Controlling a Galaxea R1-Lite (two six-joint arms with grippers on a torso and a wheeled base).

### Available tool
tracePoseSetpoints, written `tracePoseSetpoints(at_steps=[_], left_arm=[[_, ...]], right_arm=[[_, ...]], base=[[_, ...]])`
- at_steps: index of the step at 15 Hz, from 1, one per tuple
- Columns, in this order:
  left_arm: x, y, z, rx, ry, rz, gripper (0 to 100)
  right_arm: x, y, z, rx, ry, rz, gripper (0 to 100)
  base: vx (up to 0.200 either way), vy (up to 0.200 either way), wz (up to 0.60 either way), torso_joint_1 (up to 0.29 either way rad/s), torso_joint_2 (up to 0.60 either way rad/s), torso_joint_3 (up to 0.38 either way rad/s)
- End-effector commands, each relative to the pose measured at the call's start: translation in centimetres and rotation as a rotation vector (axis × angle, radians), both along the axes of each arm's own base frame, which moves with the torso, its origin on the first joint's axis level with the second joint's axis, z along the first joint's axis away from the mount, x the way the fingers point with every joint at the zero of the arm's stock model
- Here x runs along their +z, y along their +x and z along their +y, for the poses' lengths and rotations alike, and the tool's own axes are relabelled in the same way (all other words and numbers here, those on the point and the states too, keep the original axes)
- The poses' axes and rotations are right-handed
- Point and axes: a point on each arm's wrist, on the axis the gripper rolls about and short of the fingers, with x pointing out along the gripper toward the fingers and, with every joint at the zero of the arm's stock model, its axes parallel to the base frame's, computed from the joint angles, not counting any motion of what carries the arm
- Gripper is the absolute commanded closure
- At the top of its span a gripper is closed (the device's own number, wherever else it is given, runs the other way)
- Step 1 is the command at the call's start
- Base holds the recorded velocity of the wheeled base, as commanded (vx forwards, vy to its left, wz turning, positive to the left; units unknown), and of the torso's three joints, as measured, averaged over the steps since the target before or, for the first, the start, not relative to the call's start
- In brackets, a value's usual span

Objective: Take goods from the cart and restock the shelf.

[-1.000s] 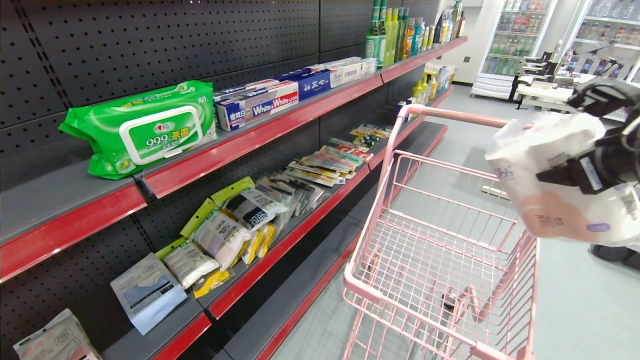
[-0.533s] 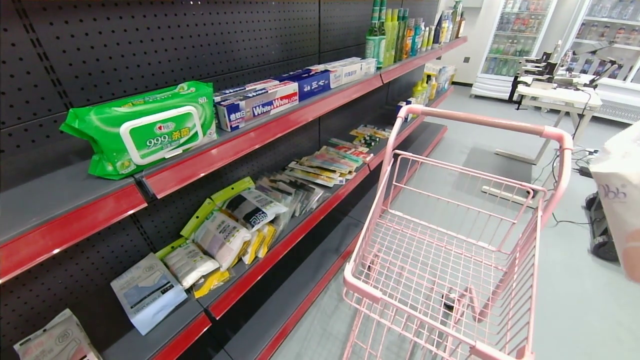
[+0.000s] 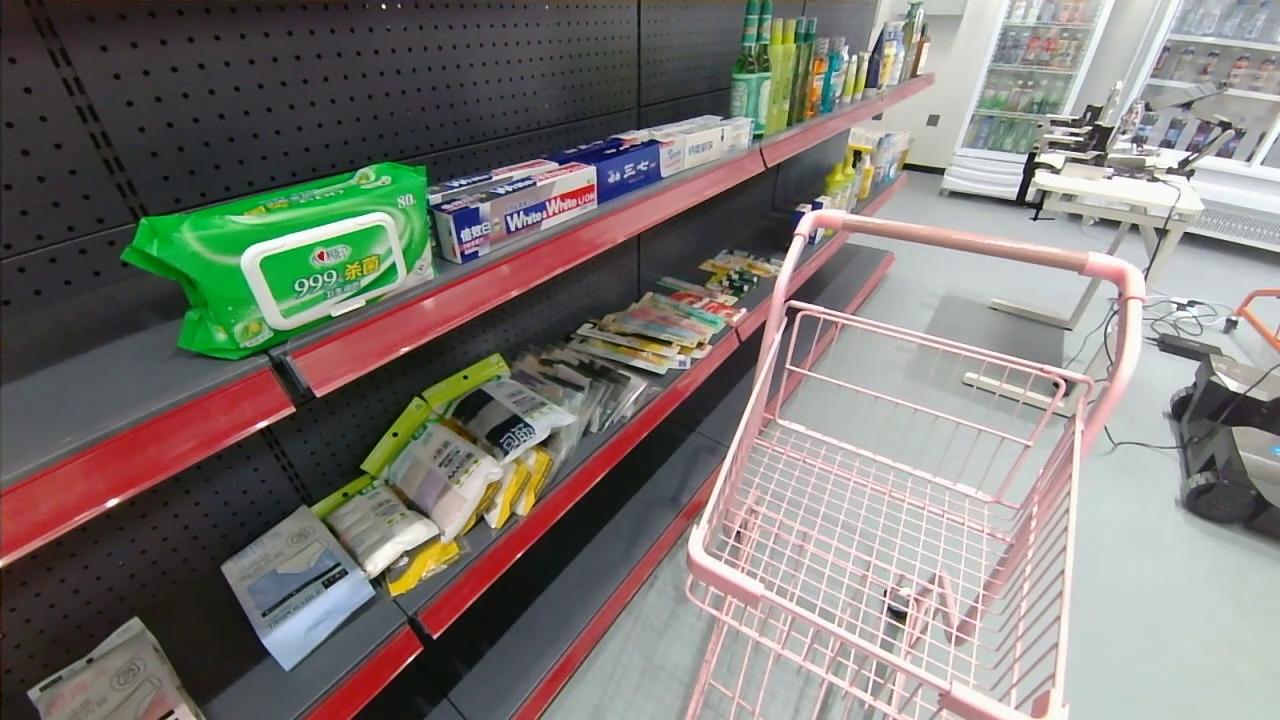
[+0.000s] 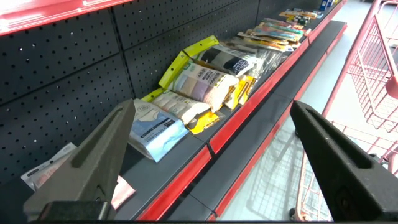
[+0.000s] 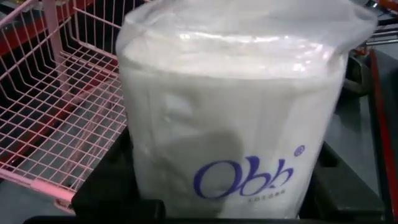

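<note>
R hand [image 5: 227, 190] gripping tissue pack [image 5: 230, 93], L hand [image 4: 211, 155] open

Wire-mesh shopping cart [image 3: 880, 520]: pink, open grid pattern.
Plastic-wrapped soft tissue pack [image 5: 236, 112], clamped in the right pincer [image 5: 227, 193]: white, blue lettering.
Flat wet-wipe pouch [image 3: 280, 255]: green, white label.
Metal shelf lips [image 3: 500, 285]: red; pegboard [image 3: 300, 80] seemingly black, dotted.

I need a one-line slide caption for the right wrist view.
Right gripper holds a white wrapped pack near the pink cart.
</note>
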Motion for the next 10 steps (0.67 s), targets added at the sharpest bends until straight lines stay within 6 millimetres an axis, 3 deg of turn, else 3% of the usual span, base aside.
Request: tracePoseSetpoints(at_steps=[1, 10], left_arm=[[-0.01, 0.0, 0.0, -0.001, 0.0, 0.001, 0], [0.01, 0.0, 0.0, -0.001, 0.0, -0.001, 0]], right_arm=[[-0.06, -0.43, 0.09, -0.001, -0.005, -0.016, 100], [-0.59, 0.27, 0.06, 0.049, 0.0, 0.019, 100]], base=[[0.0, 0.0, 0.0, 0.0, 0.0, 0.0], [0.0, 0.0, 0.0, 0.0, 0.0, 0.0]])
